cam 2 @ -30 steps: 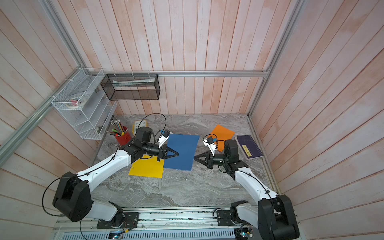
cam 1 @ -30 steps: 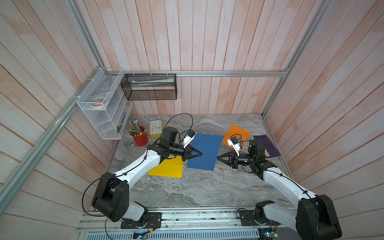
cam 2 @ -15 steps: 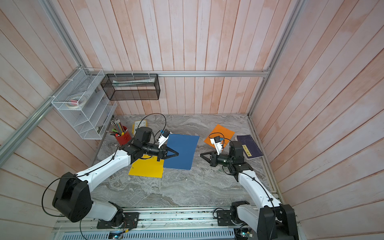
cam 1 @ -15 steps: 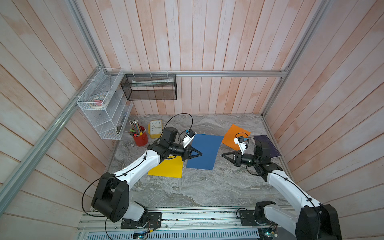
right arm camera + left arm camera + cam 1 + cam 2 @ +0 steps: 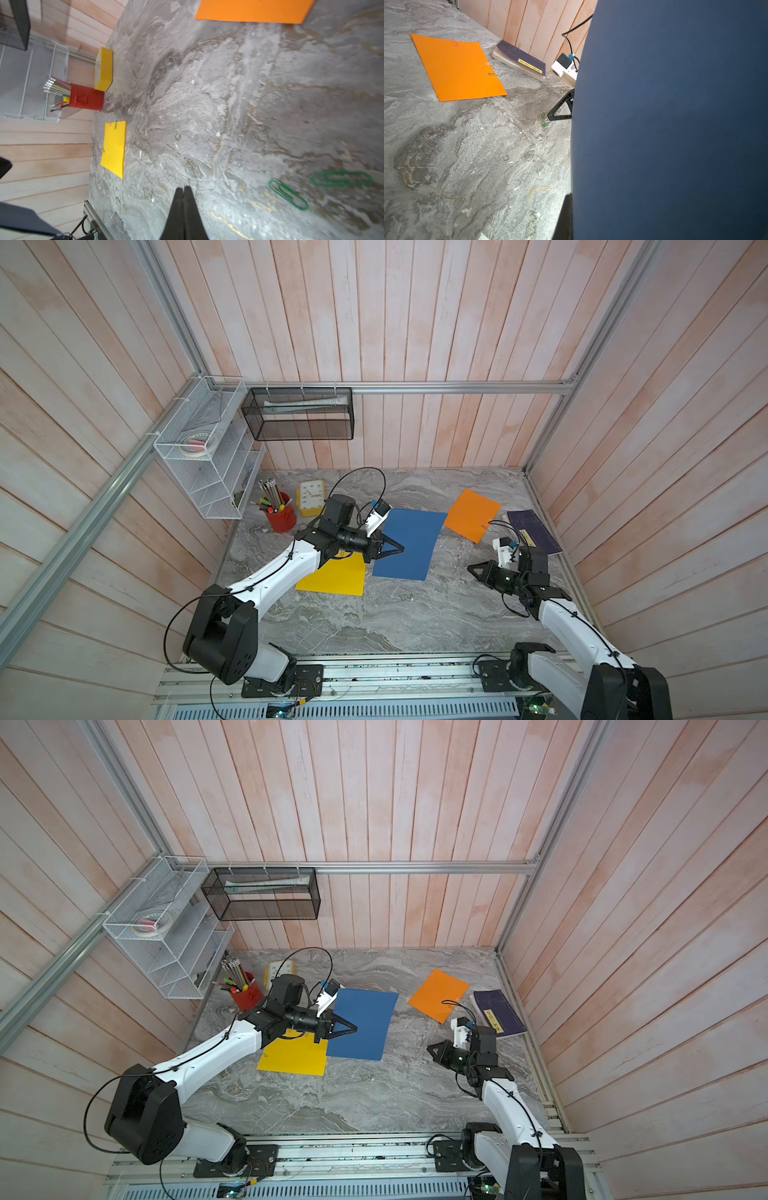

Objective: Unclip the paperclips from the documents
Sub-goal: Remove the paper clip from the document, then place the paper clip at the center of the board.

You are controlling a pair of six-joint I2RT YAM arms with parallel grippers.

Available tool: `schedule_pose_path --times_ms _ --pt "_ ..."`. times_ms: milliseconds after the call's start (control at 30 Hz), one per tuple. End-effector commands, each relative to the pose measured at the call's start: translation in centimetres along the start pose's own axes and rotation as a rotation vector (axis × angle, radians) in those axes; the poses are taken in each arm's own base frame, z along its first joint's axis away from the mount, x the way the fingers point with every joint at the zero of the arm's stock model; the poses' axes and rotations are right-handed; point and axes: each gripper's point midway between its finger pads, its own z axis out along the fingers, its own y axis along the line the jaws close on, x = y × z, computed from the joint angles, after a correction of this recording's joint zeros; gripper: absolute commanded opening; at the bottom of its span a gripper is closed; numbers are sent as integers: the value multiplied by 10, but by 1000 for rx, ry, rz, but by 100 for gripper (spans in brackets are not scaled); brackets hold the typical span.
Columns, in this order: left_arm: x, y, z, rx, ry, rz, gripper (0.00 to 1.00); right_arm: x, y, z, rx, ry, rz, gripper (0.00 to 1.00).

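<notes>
The left gripper (image 5: pixel 395 548) is clenched on the dark blue sheet (image 5: pixel 413 543) at its edge beside the yellow sheet (image 5: pixel 334 578); the right gripper (image 5: pixel 183 188) is pressed shut on a silvery paperclip, near two loose green paperclips (image 5: pixel 287 194); the orange sheet (image 5: pixel 456 66) lies flat, three clips on its edges.

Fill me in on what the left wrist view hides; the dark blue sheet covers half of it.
Observer: The left tool is shut on an edge of the dark blue document.
Operator: Report the yellow one.
Observer: The yellow document carries a red paperclip and a green paperclip side by side on one edge.
Operator: Check the right tool.
Observer: The right tool is shut and holds a silvery paperclip.
</notes>
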Motion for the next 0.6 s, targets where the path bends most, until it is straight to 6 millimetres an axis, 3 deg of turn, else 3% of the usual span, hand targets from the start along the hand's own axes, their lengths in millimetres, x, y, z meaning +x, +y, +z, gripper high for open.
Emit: schedule_pose_path --times_ms 0,300,567 --pt "2 1 -3 -14 -5 16 0 3 -30 -2 128 -19 98 0" --pt "3 4 -2 -19 -1 10 0 13 -75 -13 295 -40 223 1" --pt "2 4 -1 -18 1 8 0 17 -88 -14 342 -44 253 5"
